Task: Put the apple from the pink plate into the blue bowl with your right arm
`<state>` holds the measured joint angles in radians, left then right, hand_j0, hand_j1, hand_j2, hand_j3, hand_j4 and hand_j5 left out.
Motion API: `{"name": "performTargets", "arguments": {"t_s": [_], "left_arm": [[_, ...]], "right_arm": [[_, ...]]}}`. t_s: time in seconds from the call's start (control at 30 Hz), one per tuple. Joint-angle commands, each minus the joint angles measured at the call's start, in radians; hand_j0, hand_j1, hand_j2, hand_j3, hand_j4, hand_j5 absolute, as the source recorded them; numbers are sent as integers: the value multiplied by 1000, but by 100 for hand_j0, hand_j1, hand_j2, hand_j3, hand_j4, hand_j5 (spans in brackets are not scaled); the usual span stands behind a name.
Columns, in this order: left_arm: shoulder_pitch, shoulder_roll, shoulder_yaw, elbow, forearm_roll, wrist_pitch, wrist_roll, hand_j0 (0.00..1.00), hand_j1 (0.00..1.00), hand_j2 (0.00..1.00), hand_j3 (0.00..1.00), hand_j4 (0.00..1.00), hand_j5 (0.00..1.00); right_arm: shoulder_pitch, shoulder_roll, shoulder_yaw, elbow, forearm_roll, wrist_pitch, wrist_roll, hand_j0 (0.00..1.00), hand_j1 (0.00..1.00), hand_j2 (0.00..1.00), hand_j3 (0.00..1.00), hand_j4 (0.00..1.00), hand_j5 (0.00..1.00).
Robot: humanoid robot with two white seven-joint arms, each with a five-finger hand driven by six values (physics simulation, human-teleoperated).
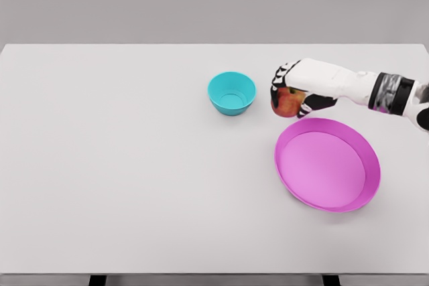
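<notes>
right hand (pixel 295 92) | fingers curled around apple (pixel 287 102) | between bowl (pixel 232 93) and plate (pixel 328 164)

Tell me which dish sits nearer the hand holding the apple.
The pink plate, right below the right hand; the blue bowl stands farther to its left.

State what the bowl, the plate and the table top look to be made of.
Small blue round bowl: probably matte plastic, uniform colour, no glare. Wide pink round plate: likely the same plastic, thin raised rim, flat sheen. White rectangular table top: smooth, featureless, laminate-like; the render leaves it open.
</notes>
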<state>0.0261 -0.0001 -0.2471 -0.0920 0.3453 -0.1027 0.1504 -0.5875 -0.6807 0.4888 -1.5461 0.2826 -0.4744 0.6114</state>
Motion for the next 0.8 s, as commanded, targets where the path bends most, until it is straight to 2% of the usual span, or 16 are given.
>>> {"name": "performTargets", "arguments": {"t_s": [0.0,0.23,0.4,0.57,0.63,0.67,0.7,0.73,0.77], "left_arm": [[0,0,0,0,0,0,0,100,100,100,100,100,100],[0,0,0,0,0,0,0,100,100,100,100,100,100],[0,0,0,0,0,0,0,100,100,100,100,100,100],[0,0,0,0,0,0,0,100,100,100,100,100,100],[0,0,0,0,0,0,0,100,100,100,100,100,100],[0,0,0,0,0,-2,0,100,100,100,100,100,100],[0,0,0,0,0,0,0,100,100,100,100,100,100],[0,0,0,0,0,0,0,100,100,100,100,100,100],[0,0,0,0,0,0,0,100,100,100,100,100,100]], "right_arm": [[0,23,1,23,7,-1,-1,33,33,33,33,33,33],[-48,89,13,83,49,-6,-1,33,33,33,33,33,33],[-127,162,57,155,64,-6,-1,33,33,33,33,33,33],[-221,276,93,273,115,-9,-1,33,33,33,33,33,33],[-244,314,91,336,136,-36,-1,36,36,36,36,36,36],[-238,314,90,327,138,-38,-1,44,44,44,44,44,44],[-230,316,88,317,138,-36,-1,67,67,67,67,67,67],[-210,302,83,284,138,-24,-1,100,100,100,100,100,100],[-172,283,50,216,138,-9,-1,100,100,100,100,100,100]]}}
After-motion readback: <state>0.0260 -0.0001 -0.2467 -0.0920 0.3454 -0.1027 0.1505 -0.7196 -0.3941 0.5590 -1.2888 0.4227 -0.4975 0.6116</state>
